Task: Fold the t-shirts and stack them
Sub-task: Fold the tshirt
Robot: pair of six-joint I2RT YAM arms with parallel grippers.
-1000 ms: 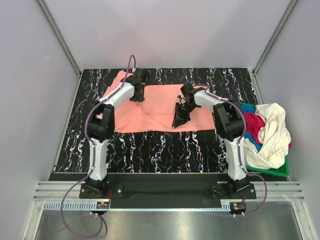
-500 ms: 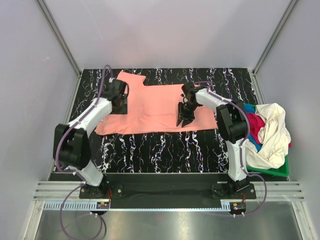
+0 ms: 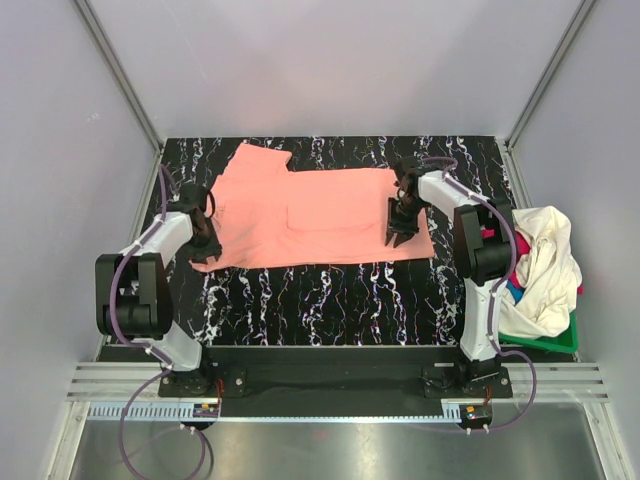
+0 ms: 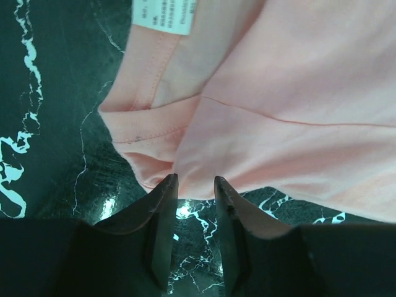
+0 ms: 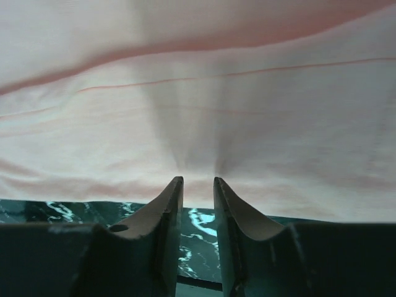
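A salmon-pink t-shirt (image 3: 320,215) lies spread across the black marbled table (image 3: 330,295). My left gripper (image 3: 203,240) sits at its lower left corner. In the left wrist view the left gripper (image 4: 193,180) is narrowly closed with the folded pink edge (image 4: 297,93) between its tips, below the white neck label (image 4: 164,15). My right gripper (image 3: 398,228) stands on the shirt's right end. In the right wrist view the right gripper (image 5: 198,180) is partly open at the cloth (image 5: 198,93), which puckers toward the tips.
A green basket (image 3: 545,345) stands at the table's right edge. It holds a cream-white shirt (image 3: 545,270), a magenta one (image 3: 513,255) and a blue one (image 3: 510,290). Grey walls close in the back and sides.
The left arm swung from the shirt's upper middle out to its lower left corner. The shirt opened out wider. The right gripper moved right, while the cloth's right end stayed nearly in place.
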